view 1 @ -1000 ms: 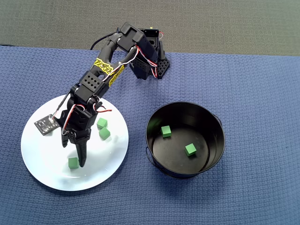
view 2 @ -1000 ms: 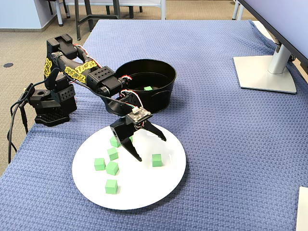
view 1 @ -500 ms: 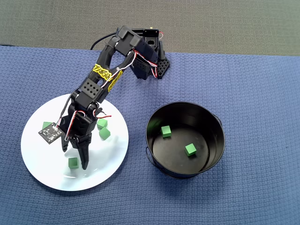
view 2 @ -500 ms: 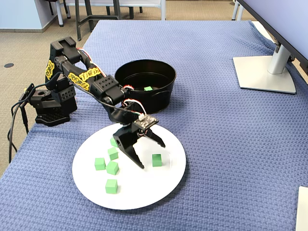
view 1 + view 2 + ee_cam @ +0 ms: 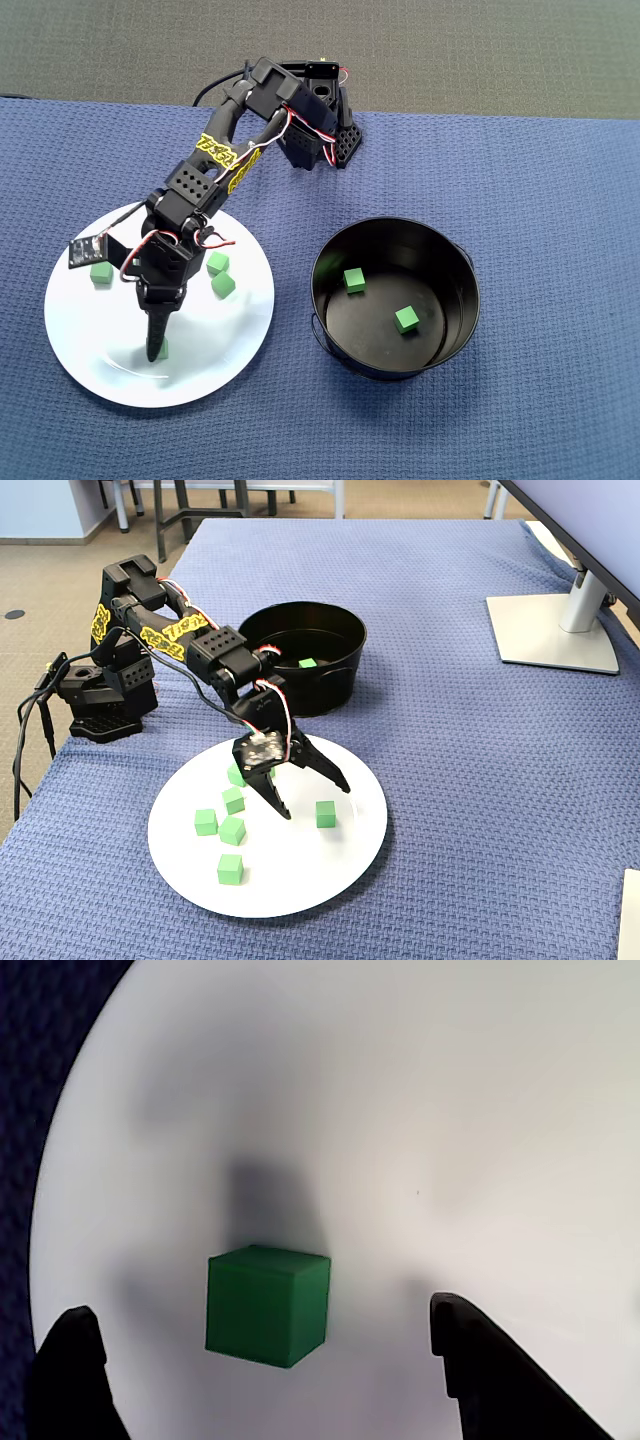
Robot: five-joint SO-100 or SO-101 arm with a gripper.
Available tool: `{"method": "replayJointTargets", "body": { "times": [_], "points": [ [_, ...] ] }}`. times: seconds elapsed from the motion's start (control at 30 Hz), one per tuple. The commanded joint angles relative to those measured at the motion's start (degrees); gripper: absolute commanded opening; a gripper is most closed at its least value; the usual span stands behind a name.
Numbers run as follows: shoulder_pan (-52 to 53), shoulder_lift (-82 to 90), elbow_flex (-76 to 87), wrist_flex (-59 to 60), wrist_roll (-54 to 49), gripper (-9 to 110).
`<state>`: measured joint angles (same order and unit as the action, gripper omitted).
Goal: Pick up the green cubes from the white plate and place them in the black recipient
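Observation:
The white plate [image 5: 100, 340] lies on the blue cloth, left of the black recipient [image 5: 462, 300] in the overhead view. My gripper [image 5: 260, 1306] is open, low over the plate, with one green cube [image 5: 268, 1303] resting on the plate between its two black fingertips, untouched. In the fixed view this cube [image 5: 326, 814] sits by the open gripper [image 5: 312, 798], and several more cubes [image 5: 233, 830] lie on the plate's [image 5: 300, 880] left part. Two cubes [image 5: 353, 279] [image 5: 405, 319] lie inside the recipient [image 5: 345, 685]. From overhead the gripper [image 5: 155, 352] half covers its cube [image 5: 164, 348].
The arm's base [image 5: 100, 695] stands at the cloth's left edge in the fixed view, near the table edge. A monitor stand [image 5: 555, 630] sits at the far right. Grey floor shows beyond the cloth [image 5: 560, 200] at the top of the overhead view.
The wrist has turned so that the open gripper's fingers now stand either side of the lone cube. No cube has moved.

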<state>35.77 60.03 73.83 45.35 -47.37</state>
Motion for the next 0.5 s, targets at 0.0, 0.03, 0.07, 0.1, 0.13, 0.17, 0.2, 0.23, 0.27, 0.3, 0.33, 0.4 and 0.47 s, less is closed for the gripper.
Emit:
{"method": "replayJointTargets", "body": {
  "times": [0.0, 0.03, 0.07, 0.1, 0.13, 0.17, 0.2, 0.23, 0.27, 0.3, 0.33, 0.4, 0.47],
  "points": [
    [0.8, 0.6, -7.1, 4.0, 4.7, 37],
    [0.8, -0.5, -8.8, 4.7, 5.6, 36],
    [0.9, -1.8, -10.5, 5.8, 6.5, 36],
    [1.1, -2.9, -12.5, 7.1, 7.6, 36],
    [1.1, -4.1, -14.4, 8.3, 8.7, 35],
    [1.1, -5.4, -16.3, 9.2, 9.8, 34],
    [1.1, -6.7, -18.2, 10.6, 10.7, 34],
    [1.1, -7.8, -20.0, 12.2, 11.1, 34],
    [1.0, -8.2, -20.4, 12.5, 11.3, 34],
    [0.8, -8.3, -20.4, 12.5, 11.3, 34],
    [0.6, -8.5, -20.6, 12.5, 11.3, 34],
    [0.4, -9.7, -21.5, 12.4, 11.3, 34],
    [0.1, -10.9, -22.3, 12.4, 10.9, 33]
  ]
}}
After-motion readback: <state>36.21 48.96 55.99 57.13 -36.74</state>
